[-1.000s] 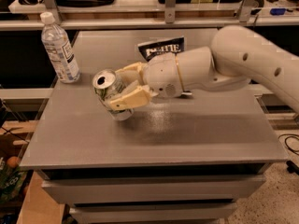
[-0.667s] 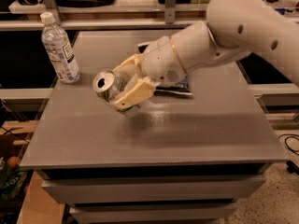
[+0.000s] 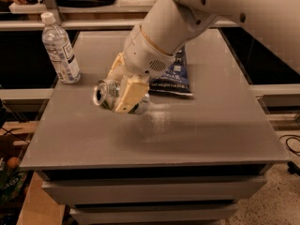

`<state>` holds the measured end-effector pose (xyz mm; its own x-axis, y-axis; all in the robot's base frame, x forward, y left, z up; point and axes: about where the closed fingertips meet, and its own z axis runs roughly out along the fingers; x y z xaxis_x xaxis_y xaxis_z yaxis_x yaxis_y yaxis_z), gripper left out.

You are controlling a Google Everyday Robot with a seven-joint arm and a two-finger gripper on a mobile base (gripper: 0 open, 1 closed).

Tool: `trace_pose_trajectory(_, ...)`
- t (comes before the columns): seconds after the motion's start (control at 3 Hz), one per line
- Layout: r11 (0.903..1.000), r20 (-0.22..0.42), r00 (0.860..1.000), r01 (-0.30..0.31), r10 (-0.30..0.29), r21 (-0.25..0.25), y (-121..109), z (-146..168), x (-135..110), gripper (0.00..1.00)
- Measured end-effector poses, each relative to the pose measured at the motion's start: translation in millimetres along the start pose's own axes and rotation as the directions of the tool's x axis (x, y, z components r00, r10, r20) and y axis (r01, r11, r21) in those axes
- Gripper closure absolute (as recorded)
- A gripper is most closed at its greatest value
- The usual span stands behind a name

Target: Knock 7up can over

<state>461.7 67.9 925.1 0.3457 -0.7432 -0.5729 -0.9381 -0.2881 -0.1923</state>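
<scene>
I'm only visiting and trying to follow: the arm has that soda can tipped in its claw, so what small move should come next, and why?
Probably open the gripper and let go. It is clamped on the 7up can, which is tilted nearly onto its side, silver top facing left, low over the table. Released there, it should settle lying down.

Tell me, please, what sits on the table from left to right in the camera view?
Water bottle → 7up can, tilted, with the tool closed around it → chip bag.
</scene>
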Motion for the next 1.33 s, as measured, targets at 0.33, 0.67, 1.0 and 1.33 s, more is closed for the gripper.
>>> trace_pose_trajectory(0.33,1.0,-0.187,0.982,-0.001,0.0,-0.004,-1,10,7,1.0)
trace_pose_trajectory(0.67,0.9998,-0.359,0.933,-0.006,0.0,-0.016,-2,25,19,1.0)
trace_pose_trajectory(1.0,0.9992,-0.479,0.878,-0.01,-0.009,-0.038,0,38,29,1.0)
trace_pose_trajectory(1.33,0.9978,-0.558,0.829,-0.017,-0.022,-0.065,3,52,37,1.0)
